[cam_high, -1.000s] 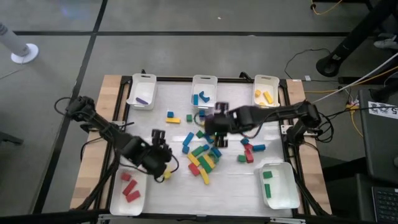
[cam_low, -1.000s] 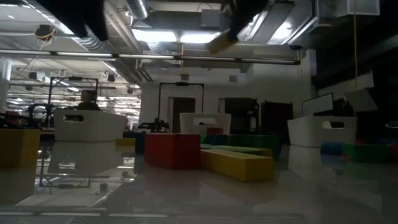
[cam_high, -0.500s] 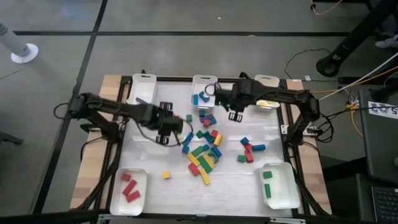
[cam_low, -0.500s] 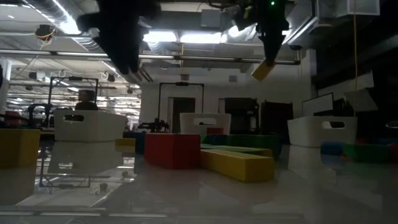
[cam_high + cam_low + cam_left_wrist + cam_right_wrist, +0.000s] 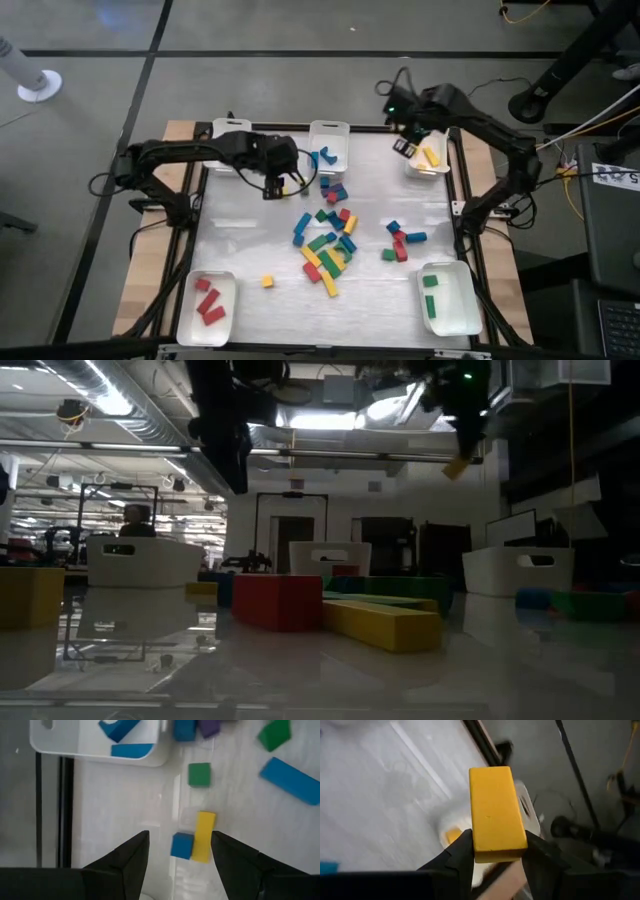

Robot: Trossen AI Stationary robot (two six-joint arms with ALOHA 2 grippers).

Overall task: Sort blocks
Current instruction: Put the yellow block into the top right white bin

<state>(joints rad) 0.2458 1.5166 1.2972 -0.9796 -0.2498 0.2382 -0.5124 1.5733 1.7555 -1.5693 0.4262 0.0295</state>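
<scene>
The left gripper [image 5: 278, 184], fingers spread and empty, hangs over the far-left table above a yellow bar [image 5: 203, 836] and blue cube [image 5: 181, 845] lying touching, the bar's long axis running between the fingers. Far right, the right gripper [image 5: 407, 146] pinches a yellow block [image 5: 496, 812] just beside the white tray [image 5: 441, 166], which lies to its right.

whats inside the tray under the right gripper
The right gripper, shut on a yellow bar, hangs over the far right tray. Inside lie yellow blocks; the gripper covers the tray's left part, so a full count isn't possible.
</scene>
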